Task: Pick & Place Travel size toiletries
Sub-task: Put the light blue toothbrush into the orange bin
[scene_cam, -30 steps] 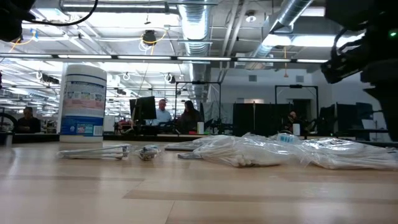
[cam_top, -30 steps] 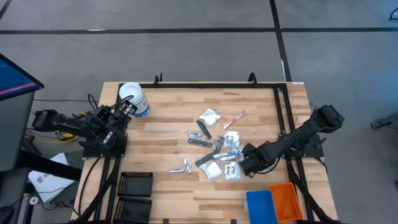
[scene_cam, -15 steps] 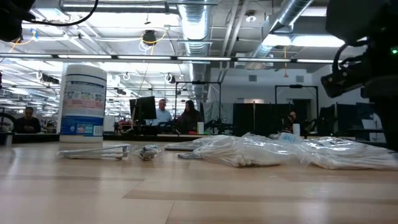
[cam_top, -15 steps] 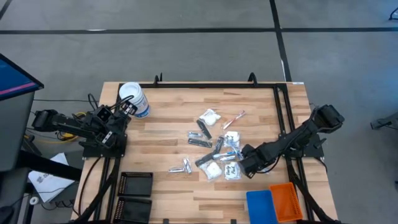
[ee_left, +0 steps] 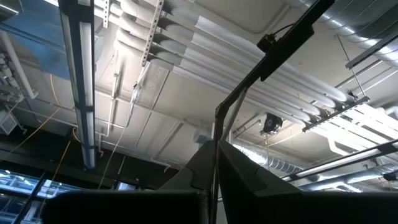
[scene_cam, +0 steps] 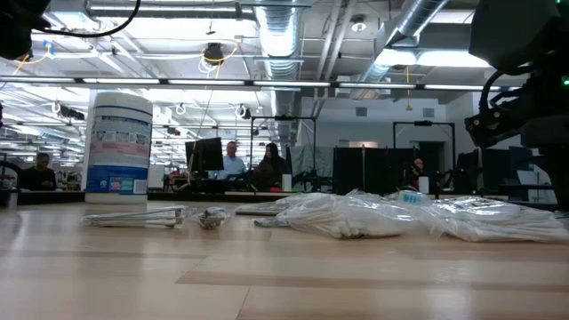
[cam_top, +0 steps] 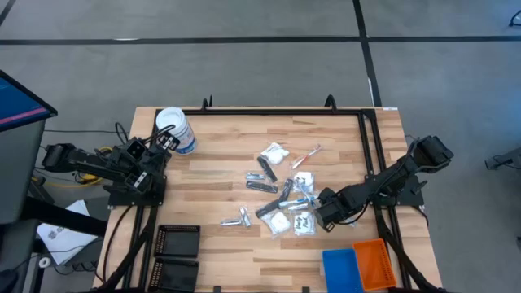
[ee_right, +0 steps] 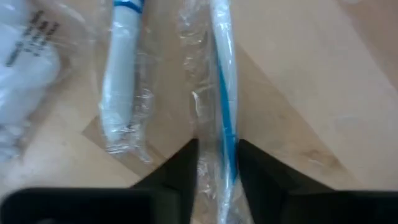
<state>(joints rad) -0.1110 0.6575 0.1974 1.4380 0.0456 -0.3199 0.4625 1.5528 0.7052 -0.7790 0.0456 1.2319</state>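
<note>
The travel size toiletries (cam_top: 281, 195) lie scattered on the middle of the wooden table: white sachets, dark sticks, silvery pieces (cam_top: 236, 218) and clear-wrapped toothbrushes. My right gripper (cam_top: 319, 213) points down at the pile's right edge. In the right wrist view it (ee_right: 219, 180) is shut on a clear-wrapped blue-and-white toothbrush (ee_right: 222, 93). A second wrapped toothbrush (ee_right: 121, 81) lies beside that one. My left gripper (cam_top: 167, 140) waits shut at the table's left edge, pointing upward. My right gripper pinches the wrapped toothbrush between its two fingers, one on each long side of the handle (ee_right: 224, 146). The fingers come from above, pointing down. The toothbrush lies flat on the table, running out ahead of the fingers.
A white-lidded round jar (cam_top: 175, 130) stands at the far left corner. Blue (cam_top: 340, 267) and orange (cam_top: 377, 262) trays sit at the near right, black trays (cam_top: 177, 242) at the near left. Bare wood lies between the pile and the near edge.
My right gripper has sunk a little toward the right edge of the pile. The toiletries have not moved.
</note>
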